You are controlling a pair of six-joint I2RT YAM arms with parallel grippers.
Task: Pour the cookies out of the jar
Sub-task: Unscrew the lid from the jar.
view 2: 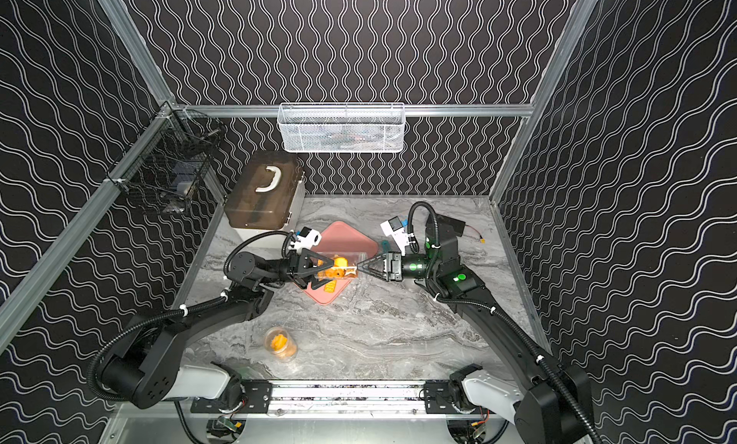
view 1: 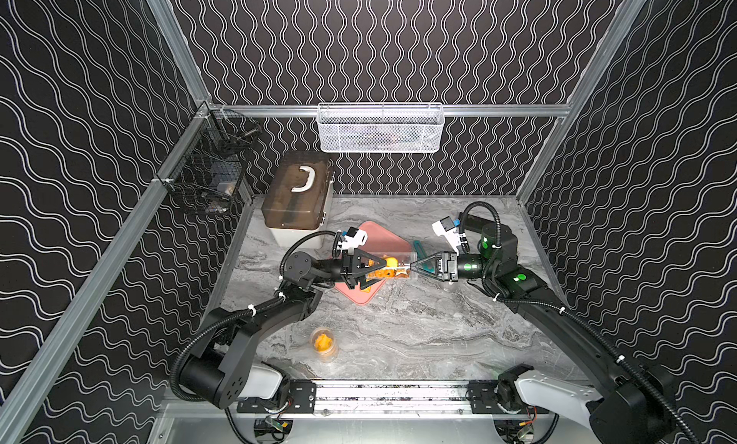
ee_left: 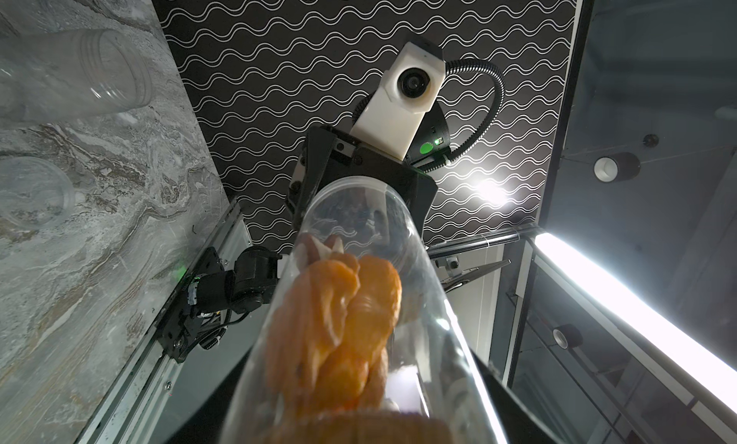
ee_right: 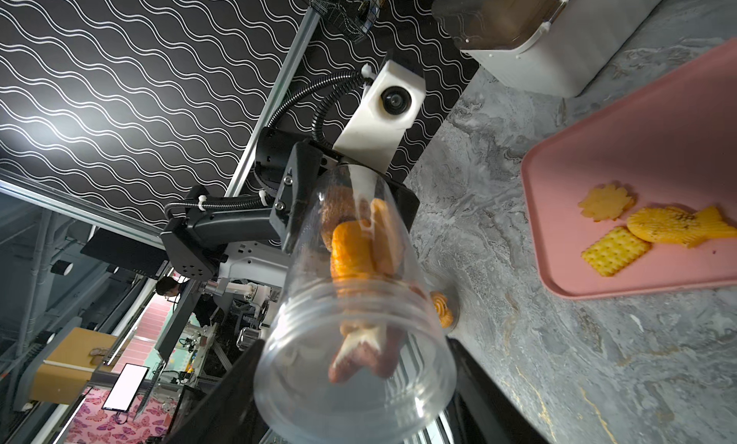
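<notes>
Orange-yellow cookies (ee_right: 355,242) bunched inside clear jar (view 1: 402,261), held sideways above pink tray (view 1: 379,236); few more on tray. L fingers (view 1: 369,256) clamp jar base, R fingers (view 1: 416,265) grip mouth; forearms level, facing across tray.

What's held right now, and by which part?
The clear jar, held level: left gripper clamps its base end, right gripper its threaded mouth end.

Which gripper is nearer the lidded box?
Left. The left gripper grips the jar at the end toward the box. The right gripper holds the jar's far end, farther away.
</notes>
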